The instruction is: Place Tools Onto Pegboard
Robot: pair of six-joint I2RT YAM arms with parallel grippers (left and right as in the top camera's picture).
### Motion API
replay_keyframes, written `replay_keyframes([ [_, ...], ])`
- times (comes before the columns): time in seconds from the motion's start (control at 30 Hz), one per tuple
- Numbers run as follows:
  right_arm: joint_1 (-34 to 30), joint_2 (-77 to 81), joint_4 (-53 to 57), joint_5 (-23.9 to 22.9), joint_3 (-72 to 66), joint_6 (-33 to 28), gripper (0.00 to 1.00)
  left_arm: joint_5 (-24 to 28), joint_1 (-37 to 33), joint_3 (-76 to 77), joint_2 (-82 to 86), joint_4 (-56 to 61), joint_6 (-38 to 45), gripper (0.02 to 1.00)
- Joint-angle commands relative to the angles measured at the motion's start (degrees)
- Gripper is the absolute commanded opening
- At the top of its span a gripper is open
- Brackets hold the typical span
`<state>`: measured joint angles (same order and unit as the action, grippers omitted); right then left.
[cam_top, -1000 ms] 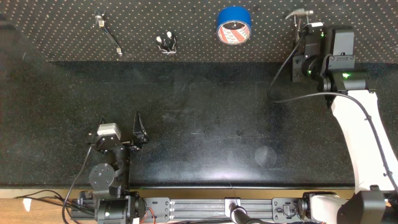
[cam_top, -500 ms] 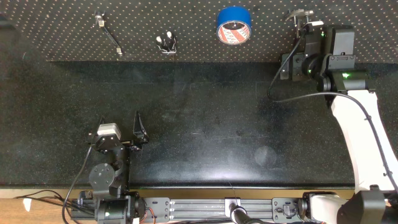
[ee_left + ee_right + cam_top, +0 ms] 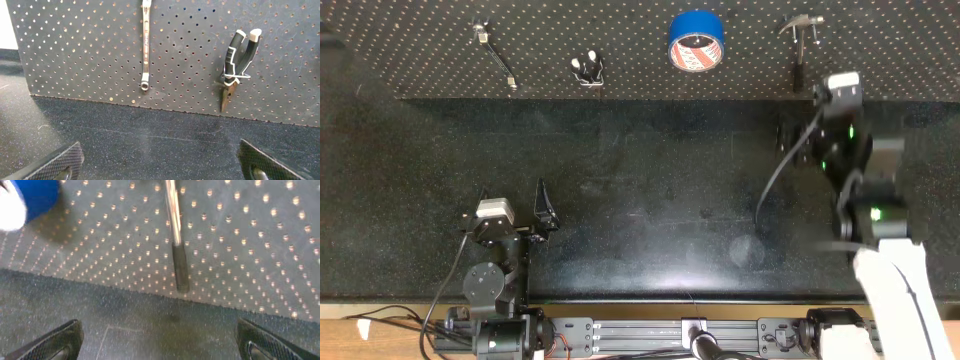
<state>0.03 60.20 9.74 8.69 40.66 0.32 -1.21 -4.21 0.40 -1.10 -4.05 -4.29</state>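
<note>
Nearest the arm bases, the left gripper (image 3: pixel 542 206) rests low over the black worktop (image 3: pixel 650 180), well apart from the pegboard (image 3: pixel 620 25). Its fingers (image 3: pixel 55 162) are spread wide with nothing between them. The right gripper (image 3: pixel 160 342) sits farther up the worktop, near the board's lower edge. Its jaws are likewise parted and empty, and they face the hammer (image 3: pixel 176 240) without touching it.

Beyond both grippers, the pegboard stands along the far side of the worktop and carries four tools. From the left arm's side to the right arm's side these are a combination wrench (image 3: pixel 497 55), black-and-white-handled pliers (image 3: pixel 587 68), a roll of blue tape (image 3: pixel 696 42) and the hammer (image 3: pixel 798 35).

In the left wrist view the wrench (image 3: pixel 145 45) hangs straight down, and the pliers (image 3: pixel 237 60) hang nose-down, handles uppermost. The hammer hangs head-up. Its dark grip ends just above the board's bottom edge, with the tape (image 3: pixel 30 197) beside it.
</note>
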Motion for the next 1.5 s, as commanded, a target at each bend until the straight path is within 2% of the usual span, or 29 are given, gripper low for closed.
replay_keyframes([
  [0.03,0.20,-10.03,-6.32,-0.81,-11.17,2.19,0.982,0.22,-0.28,-0.09,0.31,-0.46,0.74,0.996],
  [0.3,0.17,-25.16,-20.48,-5.20,-28.72,12.22,0.982,0.22,-0.28,-0.09,0.31,-0.46,0.74,0.996],
  [0.43,0.17,-31.28,-26.84,-5.27,-36.22,13.86,0.985,0.22,-0.28,-0.09,0.31,-0.46,0.74,0.996],
  [0.53,0.17,-34.42,-27.67,-5.25,-38.99,14.27,0.982,0.22,-0.28,-0.09,0.31,-0.46,0.74,0.996],
  [0.63,0.17,-36.63,-27.63,-5.20,-40.28,14.25,0.985,0.22,-0.28,-0.09,0.31,-0.46,0.74,0.996],
  [0.77,0.17,-41.00,-22.14,-4.37,-40.46,14.25,0.985,0.22,-0.28,-0.09,0.31,-0.46,0.74,0.996],
  [1.03,0.17,-51.43,-5.68,-3.91,-40.46,14.23,0.985,0.22,-0.28,-0.09,0.31,-0.46,0.74,0.996],
  [1.5,1.03,-60.17,-5.97,-2.34,-40.44,14.25,0.985,0.22,-0.28,-0.09,0.31,-0.46,0.74,0.996],
])
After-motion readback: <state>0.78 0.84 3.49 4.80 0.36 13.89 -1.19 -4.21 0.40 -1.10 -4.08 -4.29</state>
